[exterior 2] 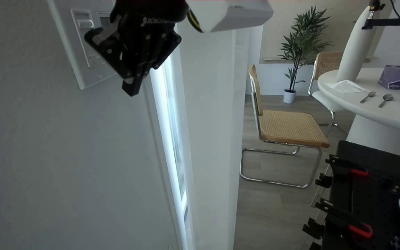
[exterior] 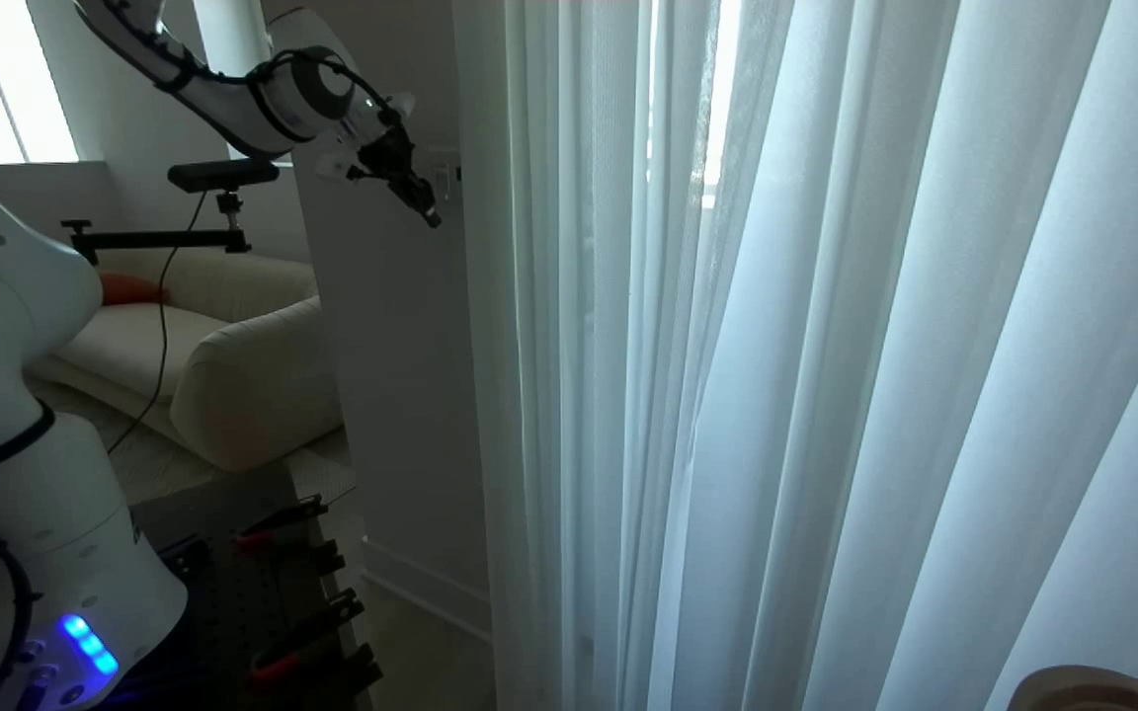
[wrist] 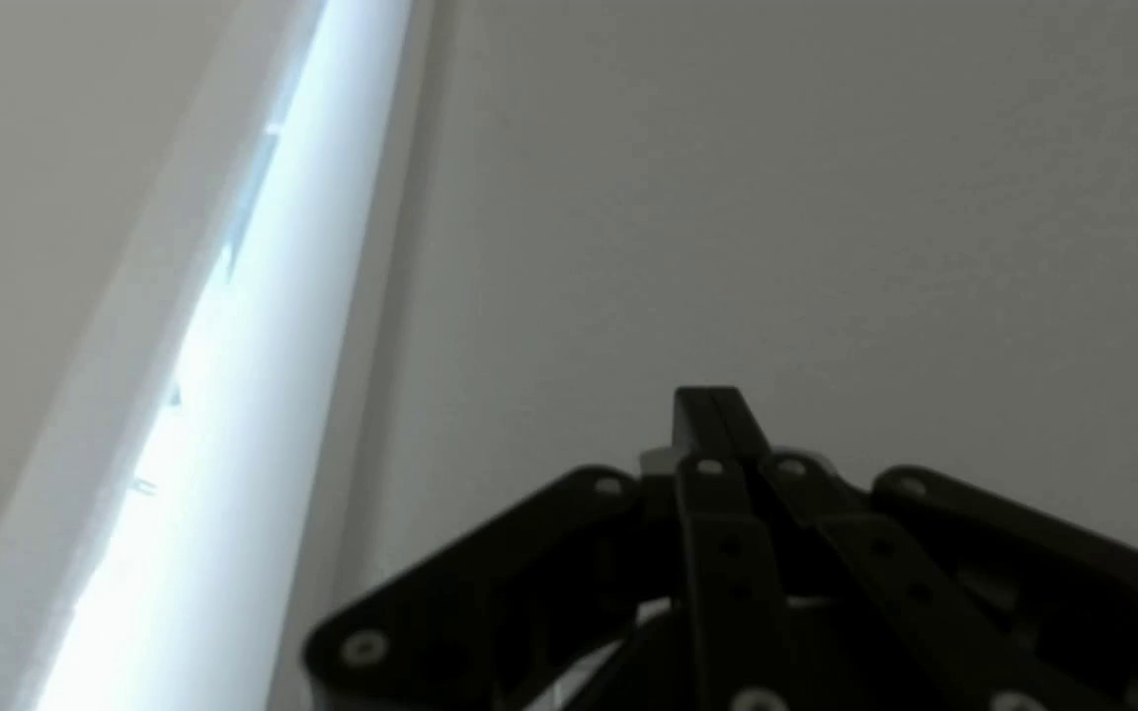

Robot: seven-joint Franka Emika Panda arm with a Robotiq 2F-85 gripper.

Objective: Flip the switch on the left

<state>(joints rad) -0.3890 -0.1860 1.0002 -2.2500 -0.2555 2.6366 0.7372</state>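
Hovering near the switch plate, jaws pinched together on nothing, the gripper is sitting right of the left switch in an exterior view, likely risking bumping the half-hidden neighbouring control if it is landing too far right.

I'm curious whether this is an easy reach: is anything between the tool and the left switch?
Nothing I can see. In an exterior view, the left switch shows, with only the tool itself, tip lower down, overlapping part of it. The tool's gap from the wall is unclear.
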